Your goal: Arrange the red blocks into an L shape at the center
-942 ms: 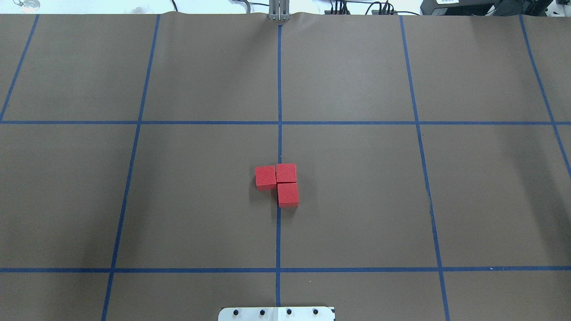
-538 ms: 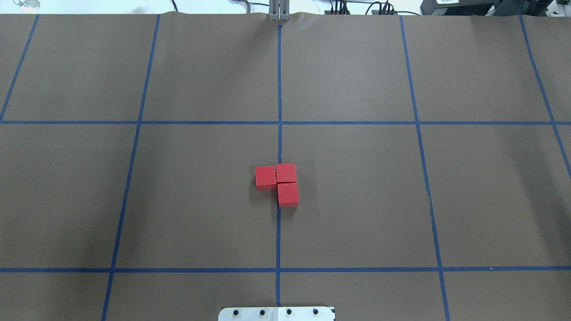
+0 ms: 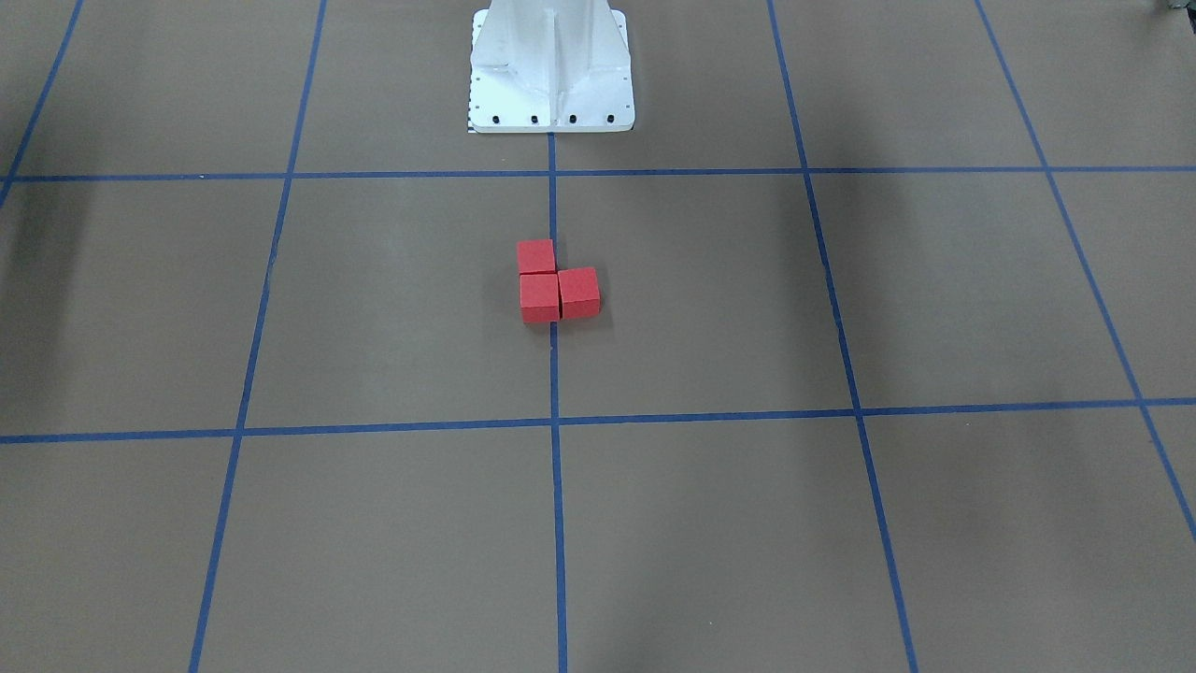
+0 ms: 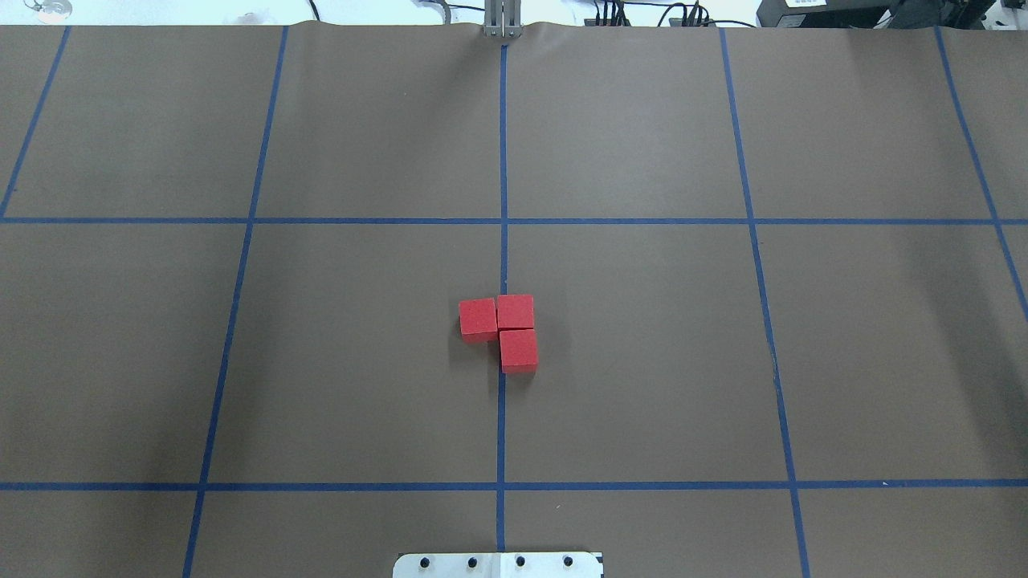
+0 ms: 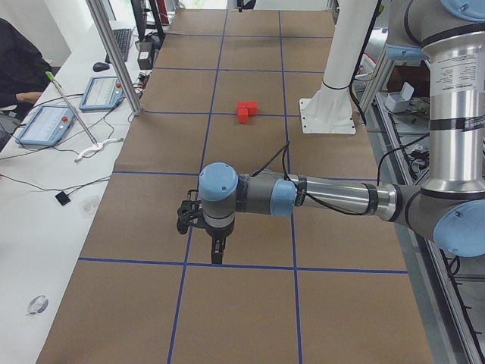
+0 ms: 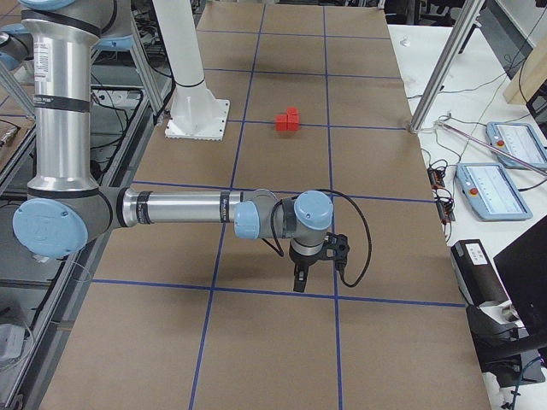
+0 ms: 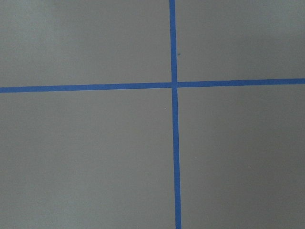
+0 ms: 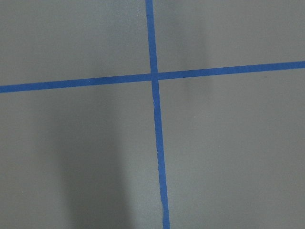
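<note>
Three red blocks sit touching in an L on the brown paper, on the middle blue tape line point(image 4: 501, 417): one on the left point(image 4: 478, 319), one at the corner point(image 4: 515, 311), one nearer the robot point(image 4: 518, 350). They also show in the front view point(image 3: 539, 296) and in both side views point(image 5: 246, 111) point(image 6: 288, 120). My left gripper point(image 5: 216, 254) hangs over a tape crossing far from the blocks; I cannot tell whether it is open or shut. My right gripper point(image 6: 299, 280) hangs likewise at the other end; I cannot tell its state. Neither shows in the overhead view.
The white robot base point(image 4: 498, 564) point(image 3: 551, 70) stands at the table's near edge behind the blocks. Control tablets point(image 5: 45, 125) point(image 6: 487, 188) and cables lie on the white benches beside the table. A metal post point(image 5: 114, 53) stands at the table's far edge.
</note>
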